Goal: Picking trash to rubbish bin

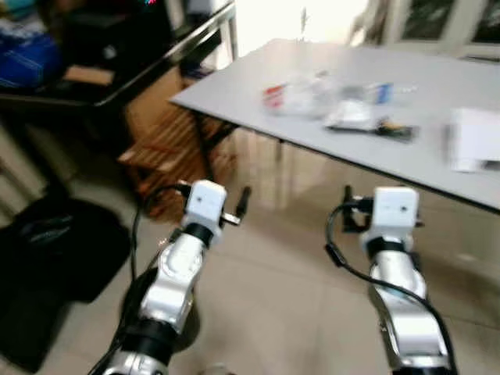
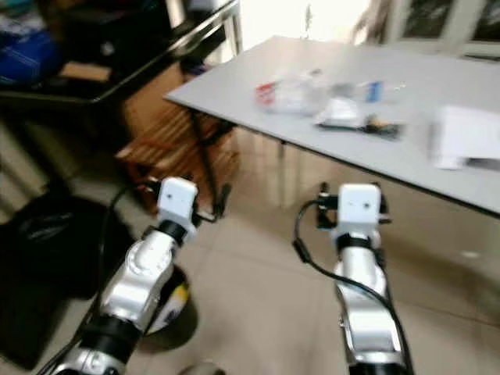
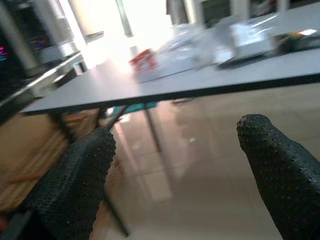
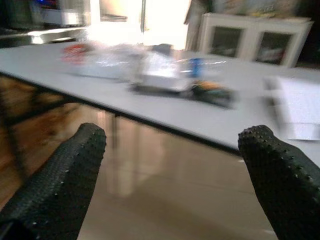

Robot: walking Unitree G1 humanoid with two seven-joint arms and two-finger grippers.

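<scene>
Several pieces of trash lie on the grey table point(image 1: 258, 86): a crumpled clear plastic wrap with a red label point(image 1: 297, 95), a clear bottle with a blue label point(image 1: 380, 93), a white wrapper point(image 1: 349, 117) and a small dark wrapper point(image 1: 398, 130). My left gripper point(image 3: 177, 135) is open and holds nothing; it hangs over the tiled floor, short of the table's front edge. Level with it, my right gripper point(image 4: 174, 134) is also open and holds nothing. The trash point(image 4: 165, 75) lies ahead of both, lower than the fingertips. Both silver arms point(image 1: 176, 273) reach forward above the tabletop's height.
A white paper pad point(image 1: 473, 139) lies at the table's right. A wooden crate point(image 1: 168, 148) stands under the table's left corner, beside a dark desk point(image 1: 117, 86). A black bag point(image 1: 47, 266) sits on the floor at left. Tiled floor point(image 1: 289, 297) lies between the arms.
</scene>
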